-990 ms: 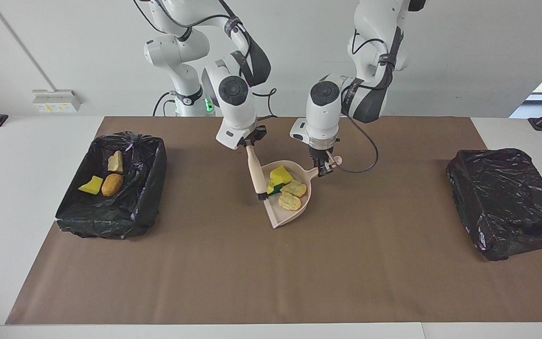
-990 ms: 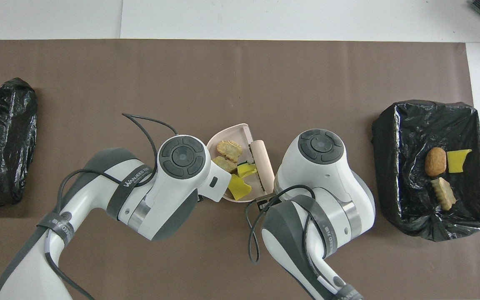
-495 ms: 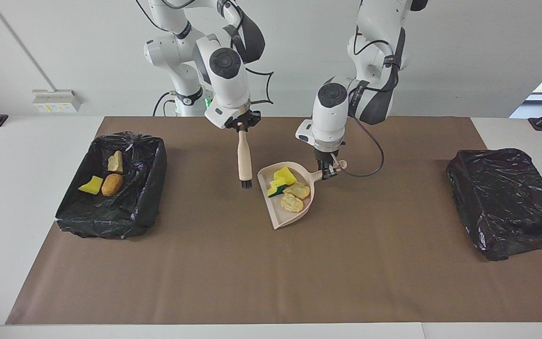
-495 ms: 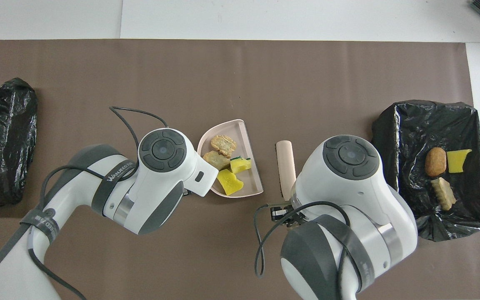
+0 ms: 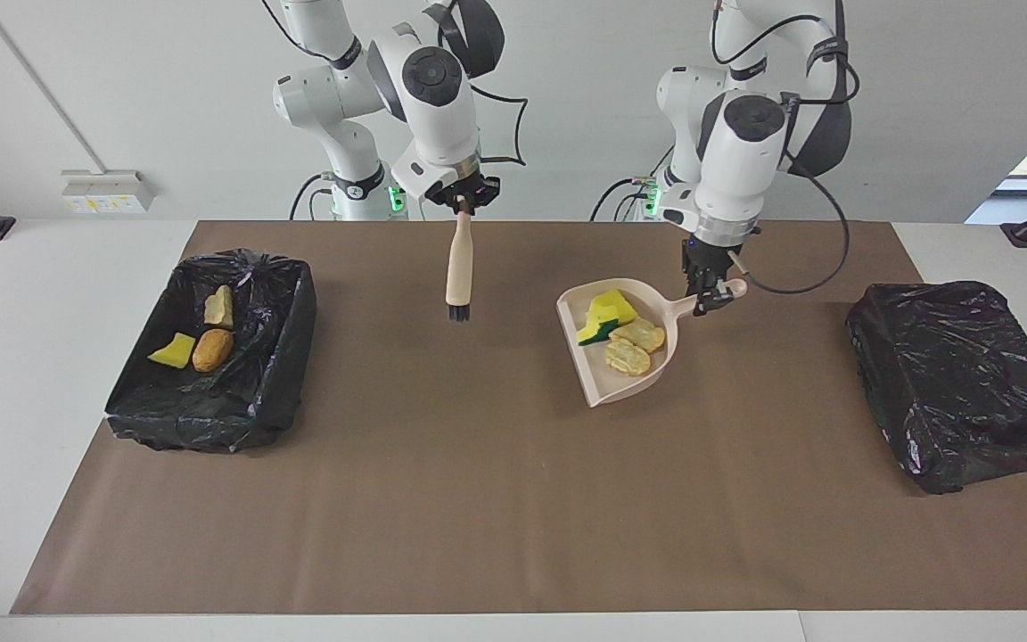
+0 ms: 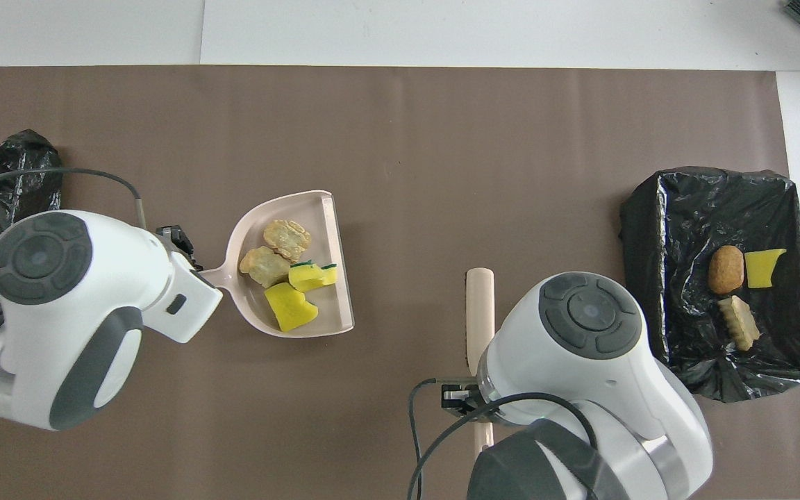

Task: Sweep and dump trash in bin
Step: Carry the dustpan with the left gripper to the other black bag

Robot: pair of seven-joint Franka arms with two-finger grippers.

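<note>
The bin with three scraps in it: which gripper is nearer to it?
Right. The right gripper, holding the brush, hangs near that bin; the left gripper holds the dustpan toward the left arm's end.

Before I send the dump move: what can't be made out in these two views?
- Left gripper: overhead view, its own arm covers the grip on the dustpan handle.
- Bin toward the left arm's end: black liner hides its inside in the facing view; edge cuts it overhead.

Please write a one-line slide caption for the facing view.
Left gripper carries the beige plastic dustpan loaded with trash scraps; right gripper holds the wooden-handled brush.
</note>
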